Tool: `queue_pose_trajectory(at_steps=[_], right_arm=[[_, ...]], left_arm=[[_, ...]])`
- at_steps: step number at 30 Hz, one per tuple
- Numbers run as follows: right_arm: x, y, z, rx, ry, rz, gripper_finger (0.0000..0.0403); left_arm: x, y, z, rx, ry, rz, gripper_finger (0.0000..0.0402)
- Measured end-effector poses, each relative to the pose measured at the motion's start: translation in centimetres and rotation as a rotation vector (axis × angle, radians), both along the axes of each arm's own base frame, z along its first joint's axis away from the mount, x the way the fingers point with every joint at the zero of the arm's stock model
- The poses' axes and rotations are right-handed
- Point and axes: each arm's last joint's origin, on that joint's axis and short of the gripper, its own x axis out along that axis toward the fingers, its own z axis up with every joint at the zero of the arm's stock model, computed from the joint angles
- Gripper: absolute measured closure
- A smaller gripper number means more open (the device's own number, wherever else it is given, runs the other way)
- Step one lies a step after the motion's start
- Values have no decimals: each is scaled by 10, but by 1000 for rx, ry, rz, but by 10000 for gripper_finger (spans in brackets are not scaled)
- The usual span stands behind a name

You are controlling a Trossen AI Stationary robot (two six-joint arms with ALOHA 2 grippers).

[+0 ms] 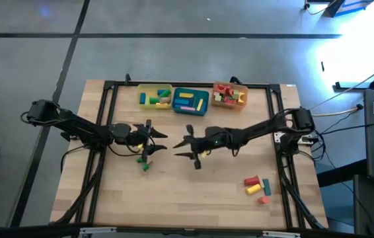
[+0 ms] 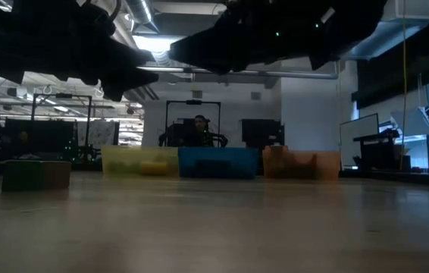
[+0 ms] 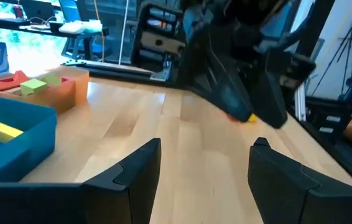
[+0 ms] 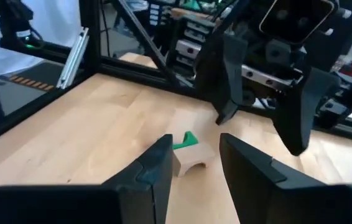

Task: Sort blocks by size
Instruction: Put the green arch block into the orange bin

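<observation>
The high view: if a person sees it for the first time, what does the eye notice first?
First, the two dark arms meeting at the table's middle, the left gripper open and the right gripper facing it. Next, the three trays in a row at the far edge: the yellow tray, the teal tray and the orange tray, each with blocks inside. A few loose blocks lie alone near the front right corner.

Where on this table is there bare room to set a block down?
Bare wood spans the front edge between the green block and the block cluster at front right. Crowded: the three trays along the back, and mid-table under the left gripper and right gripper.
</observation>
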Motion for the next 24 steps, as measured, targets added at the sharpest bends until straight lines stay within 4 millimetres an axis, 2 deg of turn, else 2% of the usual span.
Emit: queue_pose_trajectory(at_steps=[5, 14, 19, 24], right_arm=[[5, -1, -5, -3, -54, -47, 267], [8, -1, 2, 0, -97, -61, 267], [9, 1, 2, 13, -62, -15, 267], [8, 12, 5, 40, -65, 46, 267]], left_arm=[[0, 0, 3, -14, -37, 1, 196], [0, 1, 4, -16, -44, 30, 196], [0, 1, 3, -59, -30, 46, 196], [-1, -1, -4, -122, 41, -3, 196]])
